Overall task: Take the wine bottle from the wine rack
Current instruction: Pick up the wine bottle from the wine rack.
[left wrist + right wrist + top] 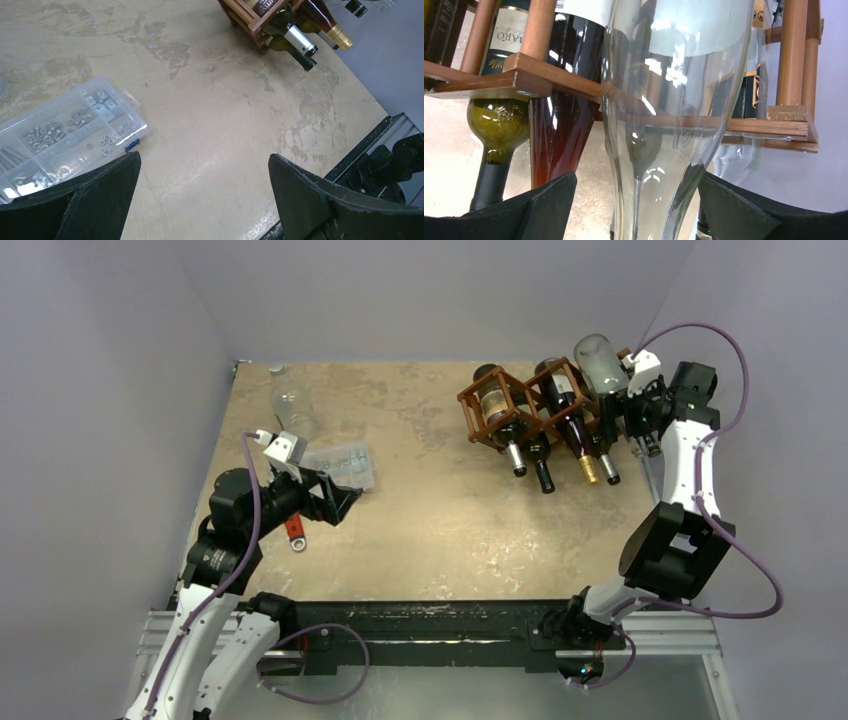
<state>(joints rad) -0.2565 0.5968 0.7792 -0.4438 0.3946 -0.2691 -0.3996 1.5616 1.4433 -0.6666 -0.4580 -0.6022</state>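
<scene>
The reddish-brown wine rack (500, 410) stands at the table's far right with several dark bottles (570, 415) lying in its cells, necks toward me. A clear glass wine bottle (600, 362) rests at its right end. My right gripper (628, 412) is at that end, open. In the right wrist view the clear bottle (674, 100) fills the space between my right gripper's (636, 205) fingers; the right finger (734, 212) lies against the glass and the left finger (544, 205) stands apart from it. Rack slats (524, 80) cross behind. My left gripper (340, 502) (204, 165) hangs open over bare table.
A clear plastic compartment box (340, 465) (65, 130) of small hardware lies just beyond the left gripper. A clear glass vessel (292, 410) sits at the far left, and a red-handled tool (295, 532) lies under the left arm. The grey side wall is close behind the rack.
</scene>
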